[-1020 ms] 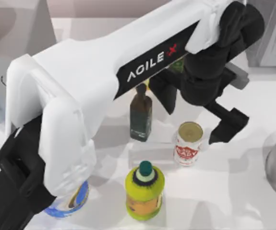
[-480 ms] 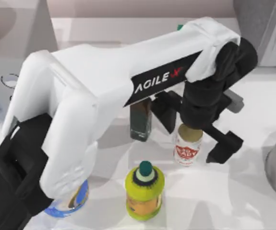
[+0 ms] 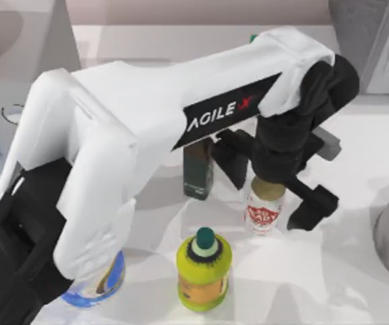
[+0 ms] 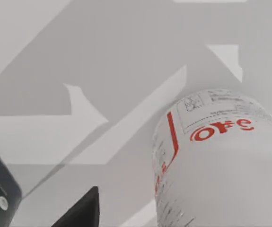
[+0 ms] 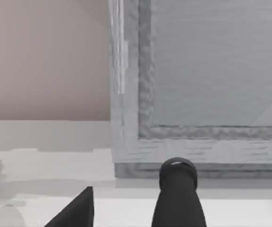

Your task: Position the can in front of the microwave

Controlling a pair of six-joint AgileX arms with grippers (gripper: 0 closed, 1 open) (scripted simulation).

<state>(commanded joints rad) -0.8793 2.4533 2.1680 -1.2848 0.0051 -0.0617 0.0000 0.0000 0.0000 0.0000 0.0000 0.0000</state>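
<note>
place: rendered kitchen-like tabletop | signs: white table [image 3: 356, 271], grey microwave [image 3: 5, 81], second grey appliance [image 3: 377, 40], dark bottle [image 3: 198, 172], yellow-green jar [image 3: 204, 267], can [image 3: 264, 206] | backdrop: plain pinkish wall [image 5: 46, 56]

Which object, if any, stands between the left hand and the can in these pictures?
Nothing visible does. In the top view the left hand is right at the can, one finger on each side. The dark bottle stands beside the can toward the table's left, outside the fingers. The yellow-green jar stands apart, nearer the camera.
</note>
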